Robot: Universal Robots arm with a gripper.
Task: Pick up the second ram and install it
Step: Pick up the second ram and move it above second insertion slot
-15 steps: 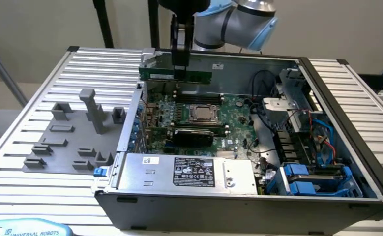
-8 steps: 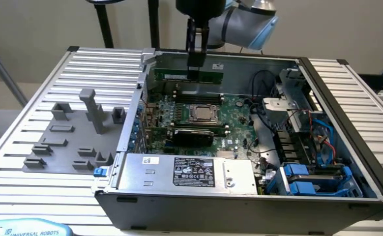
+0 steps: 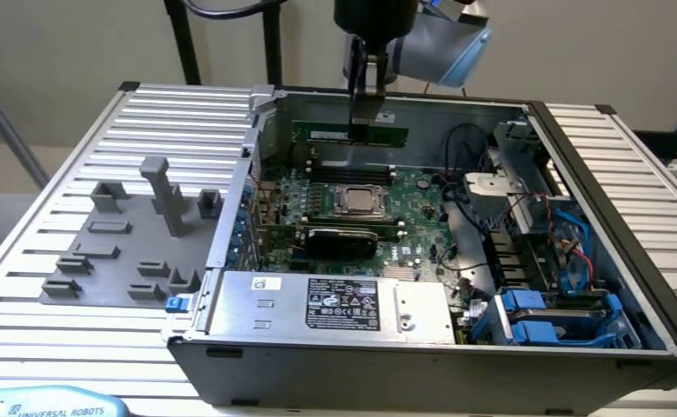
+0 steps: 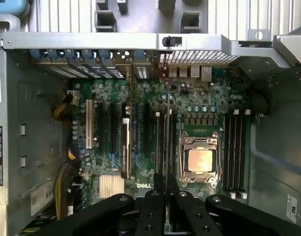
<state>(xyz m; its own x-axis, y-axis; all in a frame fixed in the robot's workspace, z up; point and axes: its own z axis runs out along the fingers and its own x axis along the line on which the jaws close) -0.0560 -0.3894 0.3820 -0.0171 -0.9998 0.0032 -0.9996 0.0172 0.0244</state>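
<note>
The second ram (image 3: 350, 133) is a long green stick held on edge inside the open computer case, above the middle of the motherboard (image 3: 414, 195). My gripper (image 3: 368, 117) comes down from above and is shut on its top edge. In the wrist view the ram (image 4: 168, 132) appears edge-on as a thin strip running out from between my black fingers (image 4: 152, 206). There it hangs over the dark memory slots (image 4: 159, 142) beside the silver processor (image 4: 199, 160). More slots (image 4: 236, 147) lie on the processor's other side.
The case's far wall (image 3: 454, 109) stands well behind the ram. A metal power supply (image 3: 327, 304) fills the near side and blue drive bays (image 3: 547, 317) with cables sit at the exterior view's right. A grey fixture with posts (image 3: 118, 252) lies on the ribbed table, exterior view's left.
</note>
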